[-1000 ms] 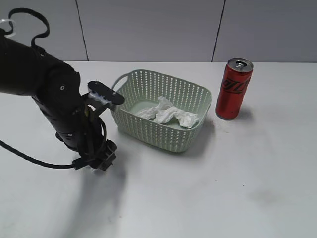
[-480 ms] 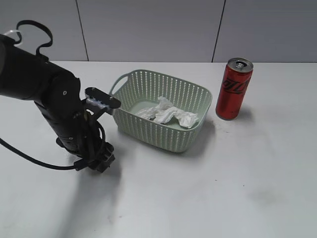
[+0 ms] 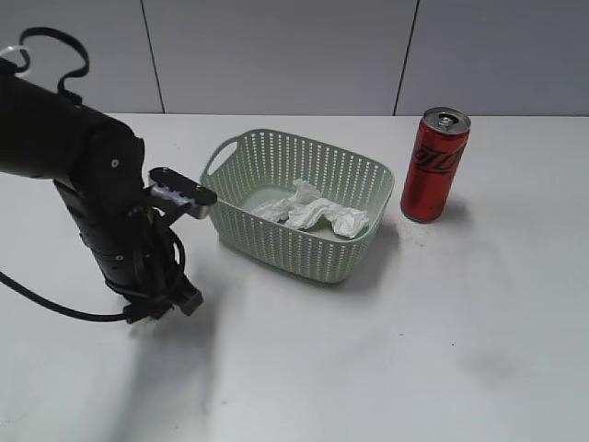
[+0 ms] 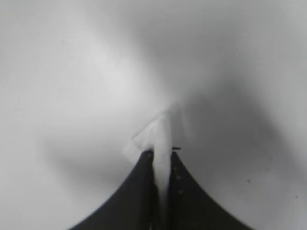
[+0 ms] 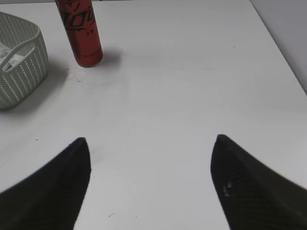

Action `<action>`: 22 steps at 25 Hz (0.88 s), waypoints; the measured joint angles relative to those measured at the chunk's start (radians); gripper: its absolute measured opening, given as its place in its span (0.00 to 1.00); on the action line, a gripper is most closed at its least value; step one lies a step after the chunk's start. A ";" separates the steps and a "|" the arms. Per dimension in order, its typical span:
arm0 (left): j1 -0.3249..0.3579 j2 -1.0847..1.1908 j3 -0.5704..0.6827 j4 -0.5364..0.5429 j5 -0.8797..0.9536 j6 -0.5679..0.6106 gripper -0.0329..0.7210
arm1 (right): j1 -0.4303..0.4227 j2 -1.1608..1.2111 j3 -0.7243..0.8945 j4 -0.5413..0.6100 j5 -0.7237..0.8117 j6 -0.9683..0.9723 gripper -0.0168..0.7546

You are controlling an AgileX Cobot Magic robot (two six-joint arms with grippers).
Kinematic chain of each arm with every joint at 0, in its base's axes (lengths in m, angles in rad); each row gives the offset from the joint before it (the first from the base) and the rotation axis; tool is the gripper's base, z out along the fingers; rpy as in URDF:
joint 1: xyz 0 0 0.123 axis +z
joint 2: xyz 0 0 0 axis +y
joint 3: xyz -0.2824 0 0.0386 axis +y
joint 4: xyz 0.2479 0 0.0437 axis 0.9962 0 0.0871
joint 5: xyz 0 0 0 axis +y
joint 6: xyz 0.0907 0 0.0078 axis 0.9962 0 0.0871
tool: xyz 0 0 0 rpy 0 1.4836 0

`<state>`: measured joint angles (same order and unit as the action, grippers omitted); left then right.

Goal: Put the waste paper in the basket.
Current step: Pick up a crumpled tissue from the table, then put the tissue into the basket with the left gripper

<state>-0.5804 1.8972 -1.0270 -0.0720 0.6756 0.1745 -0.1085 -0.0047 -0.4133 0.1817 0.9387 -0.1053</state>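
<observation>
Left gripper [image 4: 162,160] pinches what looks like a thin white paper [image 4: 154,136] scrap; crumpled wads [image 3: 313,212] lie in the basket [image 3: 276,239]; right gripper [image 5: 149,143] gapes wide.

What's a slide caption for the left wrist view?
Left hand pinching a scrap of white waste paper just above the table.

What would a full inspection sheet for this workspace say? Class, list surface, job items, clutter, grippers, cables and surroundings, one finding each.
Surface: white table, faint smudges.
Job's things: waste paper lies inside the basket; one more white piece is pinched in the left gripper.
Clutter: red can upright, right of the basket, apart from it.
Grippers: left gripper shut on the white piece, low over the table left of the basket; right gripper open, holding nothing.
Cables: black cable trails from the left arm.
Surroundings: grey panelled wall behind.
</observation>
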 joint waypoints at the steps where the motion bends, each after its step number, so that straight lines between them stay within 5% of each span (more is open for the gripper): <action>1: 0.000 -0.023 0.000 -0.007 0.002 0.000 0.06 | 0.000 0.000 0.000 0.000 0.000 0.000 0.78; 9: 0.000 -0.264 0.001 -0.031 -0.066 0.000 0.04 | 0.000 0.000 0.000 0.000 0.000 0.000 0.78; 22: -0.025 -0.310 0.002 -0.242 -0.709 0.000 0.04 | 0.000 0.000 0.000 0.000 0.000 0.000 0.78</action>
<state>-0.6057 1.5869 -1.0248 -0.3140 -0.0333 0.1745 -0.1085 -0.0047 -0.4133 0.1817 0.9387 -0.1053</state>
